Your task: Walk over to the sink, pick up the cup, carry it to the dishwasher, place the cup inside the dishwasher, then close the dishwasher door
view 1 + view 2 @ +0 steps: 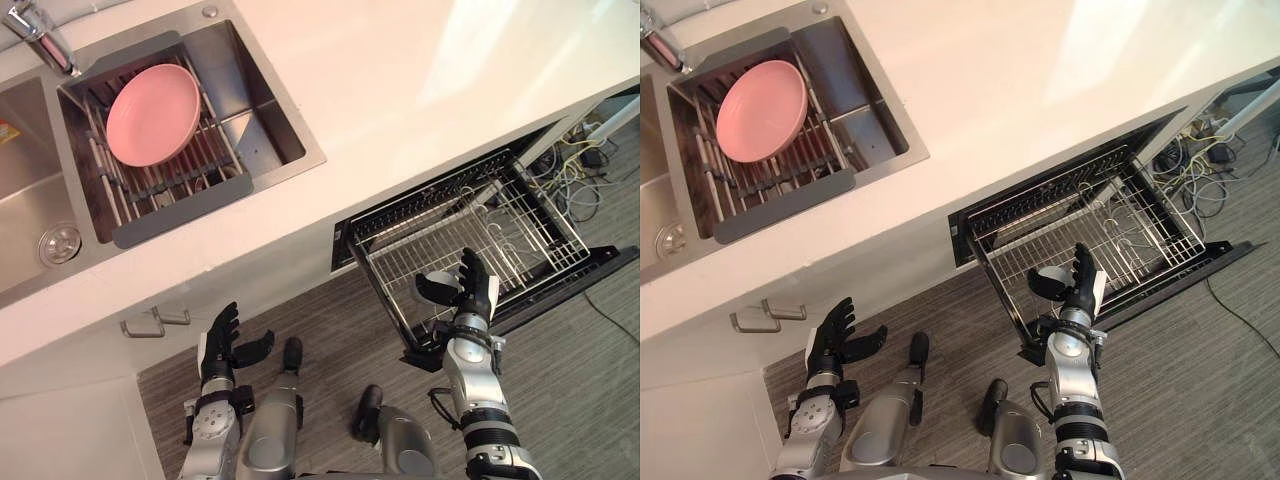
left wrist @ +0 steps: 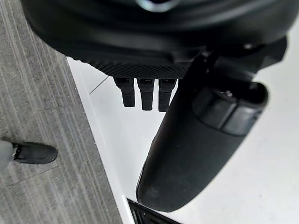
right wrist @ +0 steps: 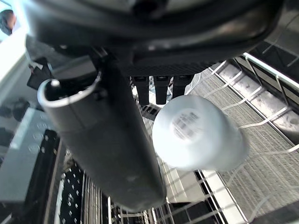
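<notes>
Cup (image 3: 198, 133) just past R hand (image 1: 470, 293) fingers, over dishwasher rack (image 1: 525, 225).

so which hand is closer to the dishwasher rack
Right. The right hand is over the front of the pulled-out dishwasher rack; the left hand hangs by the cabinet below the sink.

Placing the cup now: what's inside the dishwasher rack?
Just wire tines across the pulled-out rack, with the white cup by the right hand over its near corner; that corner is covered.
</notes>
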Tool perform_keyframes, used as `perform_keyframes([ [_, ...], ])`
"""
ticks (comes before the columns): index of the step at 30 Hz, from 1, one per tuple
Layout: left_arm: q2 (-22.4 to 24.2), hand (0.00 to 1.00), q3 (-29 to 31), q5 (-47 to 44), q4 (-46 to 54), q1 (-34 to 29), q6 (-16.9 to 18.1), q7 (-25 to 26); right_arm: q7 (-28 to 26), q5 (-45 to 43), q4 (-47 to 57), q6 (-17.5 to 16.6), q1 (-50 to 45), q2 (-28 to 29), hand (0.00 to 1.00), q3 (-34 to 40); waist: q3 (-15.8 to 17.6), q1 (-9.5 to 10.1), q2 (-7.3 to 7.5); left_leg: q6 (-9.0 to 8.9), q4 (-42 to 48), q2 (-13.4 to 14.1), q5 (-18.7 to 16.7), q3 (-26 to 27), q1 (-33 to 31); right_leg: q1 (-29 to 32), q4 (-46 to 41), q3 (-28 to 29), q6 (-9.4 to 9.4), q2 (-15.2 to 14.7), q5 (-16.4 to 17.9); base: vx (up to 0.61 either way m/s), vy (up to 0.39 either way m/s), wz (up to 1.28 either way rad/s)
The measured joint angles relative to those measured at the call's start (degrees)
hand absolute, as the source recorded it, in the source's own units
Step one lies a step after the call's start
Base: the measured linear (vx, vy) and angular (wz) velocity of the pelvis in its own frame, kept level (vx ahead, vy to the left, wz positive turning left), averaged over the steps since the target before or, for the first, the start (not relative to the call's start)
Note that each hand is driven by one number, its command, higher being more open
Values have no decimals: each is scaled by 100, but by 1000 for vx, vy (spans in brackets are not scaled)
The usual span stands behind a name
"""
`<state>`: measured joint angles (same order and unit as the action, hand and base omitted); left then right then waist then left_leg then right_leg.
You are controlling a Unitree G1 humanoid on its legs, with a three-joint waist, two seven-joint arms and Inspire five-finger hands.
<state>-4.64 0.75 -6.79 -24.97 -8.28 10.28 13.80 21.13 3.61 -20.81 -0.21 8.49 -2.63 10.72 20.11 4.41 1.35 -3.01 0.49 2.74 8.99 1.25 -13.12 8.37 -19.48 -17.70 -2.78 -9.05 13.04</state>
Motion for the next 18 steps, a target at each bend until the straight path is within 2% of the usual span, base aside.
perform_keyframes([
  [6,-12,90,1,11,-181,1,-18,-47,-253,-30,226,-7,-311,42,90,-233,48,-89,62,-51,-24,85,-65,82,189,-212,205,78,24,113,-39,2,-37,-9],
  [10,-14,90,0,12,-346,12,-36,-93,-511,-173,1116,-33,-677,46,90,-544,47,-142,64,-87,-56,107,-105,87,316,-395,375,72,26,158,-64,3,-7,-1],
  [14,-15,90,-3,16,-523,13,-36,-99,-642,-252,2235,-346,-1146,46,90,-655,37,-235,72,-99,-59,71,-153,4,463,-676,559,-34,19,162,-66,30,-26,13],
  [18,-13,90,46,25,-745,25,-34,-116,-858,-408,3481,-727,-1667,29,90,-627,-10,-392,126,-119,172,-38,-223,-280,432,-1056,749,-431,6,160,-68,33,-31,42],
])
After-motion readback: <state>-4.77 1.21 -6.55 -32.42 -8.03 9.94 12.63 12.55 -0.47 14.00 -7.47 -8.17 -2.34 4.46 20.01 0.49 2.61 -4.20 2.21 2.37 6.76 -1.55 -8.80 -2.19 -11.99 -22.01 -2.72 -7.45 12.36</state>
